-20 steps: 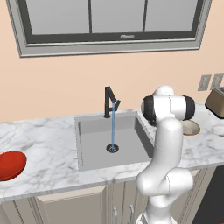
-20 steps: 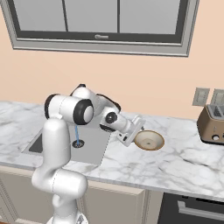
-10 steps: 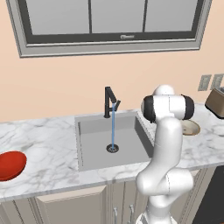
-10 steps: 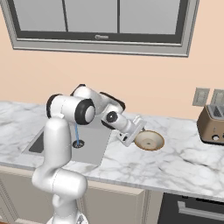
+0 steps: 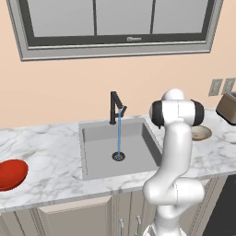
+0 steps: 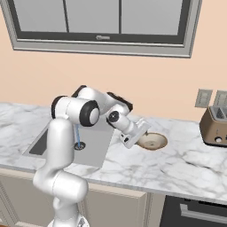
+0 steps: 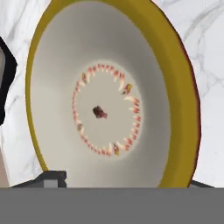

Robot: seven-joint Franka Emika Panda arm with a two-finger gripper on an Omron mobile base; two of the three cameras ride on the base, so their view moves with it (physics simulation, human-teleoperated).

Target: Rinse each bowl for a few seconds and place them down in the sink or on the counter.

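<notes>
The beige bowl (image 6: 153, 141) sits on the white marble counter (image 6: 177, 165) to the right of the sink (image 6: 95, 142). My gripper (image 6: 138, 136) hangs just left of this bowl, tilted toward it and open. In the hand view the beige bowl (image 7: 109, 96) is very close, showing its pale inside with a ring of small marks and its brownish rim. My fingertips (image 7: 51, 176) stand wide apart at its near edge, holding nothing. The red bowl (image 5: 11, 174) lies on the counter (image 5: 50, 154) far left of the sink (image 5: 103, 152). Water runs from the black faucet (image 5: 115, 105) to the drain (image 5: 118, 156).
A metal toaster (image 6: 214, 126) stands at the right end of the counter, below wall outlets (image 6: 203, 98). The window spans the wall above the sink. My own arm (image 5: 177, 138) stands between the sink and the beige bowl in the left base view.
My gripper has edged a little to the right, closer to the beige bowl. The beige bowl has shifted and tipped a little, the red bowl has stayed put and the water keeps running.
</notes>
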